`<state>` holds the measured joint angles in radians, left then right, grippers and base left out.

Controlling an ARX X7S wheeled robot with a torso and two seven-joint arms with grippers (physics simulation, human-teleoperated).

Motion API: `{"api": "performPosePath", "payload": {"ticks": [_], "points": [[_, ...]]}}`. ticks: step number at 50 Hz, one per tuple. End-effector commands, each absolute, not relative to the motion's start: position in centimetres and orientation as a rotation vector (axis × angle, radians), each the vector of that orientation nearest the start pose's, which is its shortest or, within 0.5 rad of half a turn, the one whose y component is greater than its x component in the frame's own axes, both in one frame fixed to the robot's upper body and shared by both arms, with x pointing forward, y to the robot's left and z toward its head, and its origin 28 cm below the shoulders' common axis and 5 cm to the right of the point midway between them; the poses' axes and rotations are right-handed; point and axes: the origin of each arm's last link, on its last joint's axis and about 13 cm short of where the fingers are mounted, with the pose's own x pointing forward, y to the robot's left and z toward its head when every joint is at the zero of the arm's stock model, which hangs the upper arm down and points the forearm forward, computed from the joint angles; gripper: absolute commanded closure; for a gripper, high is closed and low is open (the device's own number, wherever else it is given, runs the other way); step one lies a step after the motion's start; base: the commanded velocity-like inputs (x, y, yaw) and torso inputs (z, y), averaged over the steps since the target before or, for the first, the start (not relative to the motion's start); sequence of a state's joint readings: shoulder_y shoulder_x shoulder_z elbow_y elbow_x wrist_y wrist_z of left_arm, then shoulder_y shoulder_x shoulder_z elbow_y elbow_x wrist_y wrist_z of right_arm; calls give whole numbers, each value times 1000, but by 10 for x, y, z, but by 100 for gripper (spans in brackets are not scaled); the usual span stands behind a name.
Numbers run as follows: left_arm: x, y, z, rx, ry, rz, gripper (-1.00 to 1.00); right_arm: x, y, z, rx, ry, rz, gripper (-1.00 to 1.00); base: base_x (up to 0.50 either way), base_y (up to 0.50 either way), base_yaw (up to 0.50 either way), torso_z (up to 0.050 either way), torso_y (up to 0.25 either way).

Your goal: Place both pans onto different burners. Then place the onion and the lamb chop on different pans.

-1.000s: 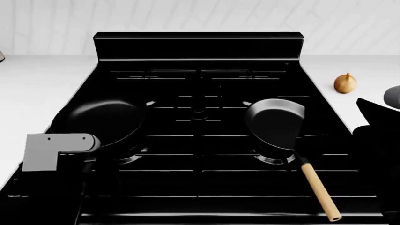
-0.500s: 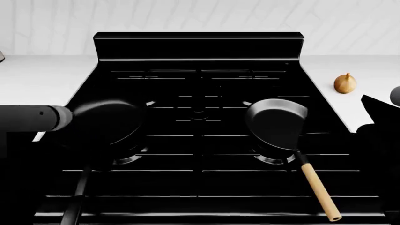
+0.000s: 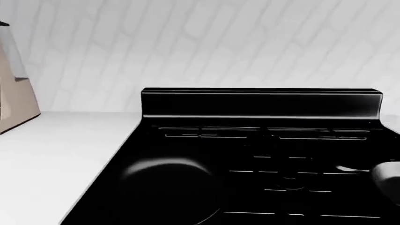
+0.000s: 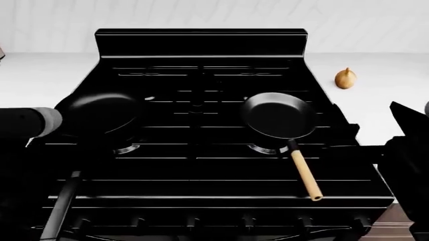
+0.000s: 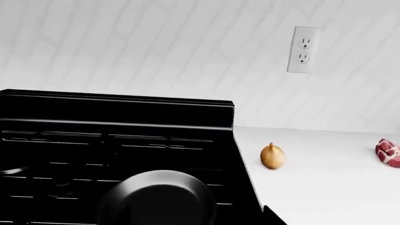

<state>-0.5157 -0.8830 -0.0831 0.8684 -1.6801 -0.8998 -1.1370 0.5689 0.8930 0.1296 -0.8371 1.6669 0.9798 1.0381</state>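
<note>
Showing neither pair of jaws clearly, the views leave it impossible to tell whether they stand apart or together; only the left arm (image 4: 27,122) at the stove's left edge and the right arm (image 4: 407,150) at its right edge appear in the head view. The black-handled pan (image 4: 100,113) sits over the front-left burner (image 4: 126,148), its handle (image 4: 62,203) running toward the stove's front. The wooden-handled pan (image 4: 279,115) sits over the front-right burner (image 4: 266,148). Both rest on the black stove (image 4: 201,65). The onion (image 4: 345,78) stands on the white surface (image 4: 365,85) right of the stove, well apart from the pans. The lamb chop (image 5: 388,152) lies on the same surface beyond the onion.
</note>
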Motion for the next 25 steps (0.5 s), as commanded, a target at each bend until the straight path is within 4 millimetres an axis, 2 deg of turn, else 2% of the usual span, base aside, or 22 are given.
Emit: {"api": "performPosePath", "payload": {"ticks": [1, 25], "points": [[158, 253, 243, -6, 7, 51, -100, 163, -155, 251, -42, -34, -11, -100, 0, -500, 0, 0, 0], [159, 253, 246, -13, 0, 50, -100, 163, -155, 253, -32, -42, -5, -100, 0, -500, 0, 0, 0]]}}
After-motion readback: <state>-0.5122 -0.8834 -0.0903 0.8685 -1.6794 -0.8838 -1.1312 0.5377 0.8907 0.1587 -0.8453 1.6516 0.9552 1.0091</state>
